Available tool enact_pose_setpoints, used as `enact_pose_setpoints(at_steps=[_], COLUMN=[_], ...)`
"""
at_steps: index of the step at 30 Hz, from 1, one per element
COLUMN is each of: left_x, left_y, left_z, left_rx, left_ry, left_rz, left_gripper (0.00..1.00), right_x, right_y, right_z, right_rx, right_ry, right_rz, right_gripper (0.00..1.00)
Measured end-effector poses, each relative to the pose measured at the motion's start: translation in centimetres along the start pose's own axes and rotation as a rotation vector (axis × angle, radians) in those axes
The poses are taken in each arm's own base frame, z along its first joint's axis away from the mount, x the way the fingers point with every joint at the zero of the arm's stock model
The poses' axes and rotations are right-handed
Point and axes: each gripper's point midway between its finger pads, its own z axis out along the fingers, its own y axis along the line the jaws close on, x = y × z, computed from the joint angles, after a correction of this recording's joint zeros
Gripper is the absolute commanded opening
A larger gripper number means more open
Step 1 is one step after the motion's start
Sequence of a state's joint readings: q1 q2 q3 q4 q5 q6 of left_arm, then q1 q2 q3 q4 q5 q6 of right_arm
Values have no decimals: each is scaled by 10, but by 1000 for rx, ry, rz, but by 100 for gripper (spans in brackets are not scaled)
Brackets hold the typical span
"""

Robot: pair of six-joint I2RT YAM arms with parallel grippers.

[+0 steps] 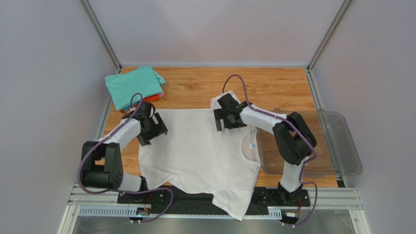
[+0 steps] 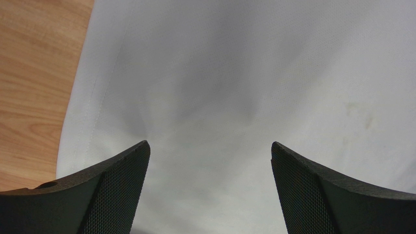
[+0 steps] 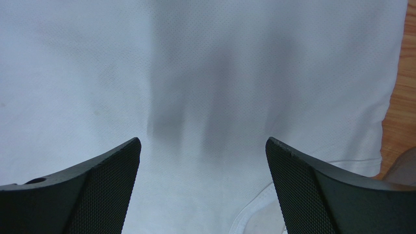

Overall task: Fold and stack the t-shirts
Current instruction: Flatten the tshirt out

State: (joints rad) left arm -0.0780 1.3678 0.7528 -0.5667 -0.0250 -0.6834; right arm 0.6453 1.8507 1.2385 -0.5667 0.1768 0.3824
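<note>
A white t-shirt (image 1: 200, 156) lies spread flat on the wooden table, its collar with a small blue label (image 1: 253, 146) toward the right. One sleeve hangs over the near edge. My left gripper (image 1: 155, 128) is open just above the shirt's far left corner; its wrist view shows white cloth (image 2: 219, 87) between the spread fingers (image 2: 112, 190). My right gripper (image 1: 225, 120) is open above the far right part, near the collar seam (image 3: 254, 204). A folded teal t-shirt (image 1: 134, 85) tops a stack at the back left, with pink and orange-red edges (image 1: 152, 98) under it.
A clear plastic bin (image 1: 337, 144) stands at the right, partly under the right arm. Bare wooden table (image 1: 273, 87) lies behind the shirt. Metal frame posts rise at the back corners, and a rail runs along the near edge.
</note>
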Motion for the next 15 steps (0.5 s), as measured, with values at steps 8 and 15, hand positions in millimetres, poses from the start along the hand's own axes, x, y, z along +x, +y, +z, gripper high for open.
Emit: enact_pose_setpoints(at_steps=[8, 15], left_x=[-21, -52], left_y=[-17, -38], left_z=[25, 42], left_rx=[-37, -47], left_ry=[61, 75], left_rz=[19, 40], left_gripper=[100, 100], right_x=[-4, -29], right_y=[-18, -33], right_z=[17, 29], right_rx=[31, 47], right_ry=[5, -19], right_rz=[62, 114], right_gripper=[100, 100])
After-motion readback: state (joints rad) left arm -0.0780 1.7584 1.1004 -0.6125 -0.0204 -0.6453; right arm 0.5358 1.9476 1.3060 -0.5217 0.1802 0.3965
